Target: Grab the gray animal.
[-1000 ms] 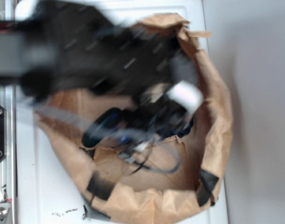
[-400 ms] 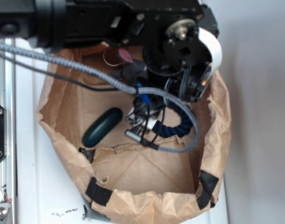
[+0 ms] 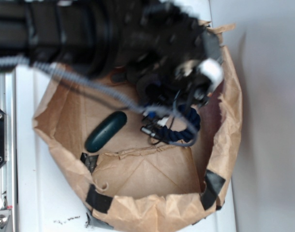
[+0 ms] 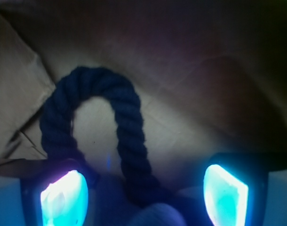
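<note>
The gray animal does not show clearly in either view; the black arm covers the back of the bag. A blurred grey rounded shape [image 4: 158,214] lies at the bottom edge of the wrist view between my fingers, and I cannot tell whether it is the animal. My gripper [image 4: 143,188] is open, its two glowing pads [image 4: 63,197] wide apart. One strand of the dark navy rope [image 4: 127,127] runs down between them. In the exterior view my gripper [image 3: 154,126] hangs low inside the bag, beside the rope [image 3: 188,126].
A brown paper bag [image 3: 152,212] with black tape on its rim holds everything. A dark green capsule [image 3: 105,130] lies on the bag floor to the left of the gripper. The bag walls stand close on the right and at the back.
The arm still lies across the top of the bag, and the gripper has stayed in about the same place, close to the rope. The capsule has not moved.
</note>
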Tool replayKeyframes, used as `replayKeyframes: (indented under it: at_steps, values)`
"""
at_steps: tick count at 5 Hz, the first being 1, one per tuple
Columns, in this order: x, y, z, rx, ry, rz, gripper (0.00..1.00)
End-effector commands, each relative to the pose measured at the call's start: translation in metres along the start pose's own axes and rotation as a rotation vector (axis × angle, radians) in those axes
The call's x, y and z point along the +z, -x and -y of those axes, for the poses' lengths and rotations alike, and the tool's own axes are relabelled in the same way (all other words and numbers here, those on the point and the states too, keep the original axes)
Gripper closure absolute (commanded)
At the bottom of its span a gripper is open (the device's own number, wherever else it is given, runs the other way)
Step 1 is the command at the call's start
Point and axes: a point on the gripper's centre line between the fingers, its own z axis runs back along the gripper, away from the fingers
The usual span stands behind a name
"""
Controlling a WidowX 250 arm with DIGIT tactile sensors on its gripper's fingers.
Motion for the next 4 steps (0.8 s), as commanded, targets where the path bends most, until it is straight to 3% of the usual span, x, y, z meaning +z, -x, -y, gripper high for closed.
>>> replayKeyframes:
  at_steps: [1, 4]
  values:
    - [0.029, 0.032, 0.007, -0.101, -0.032, 0.086, 0.00]
    - [-0.017, 0.018, -0.007, -0.022, -0.141, 0.004, 0.00]
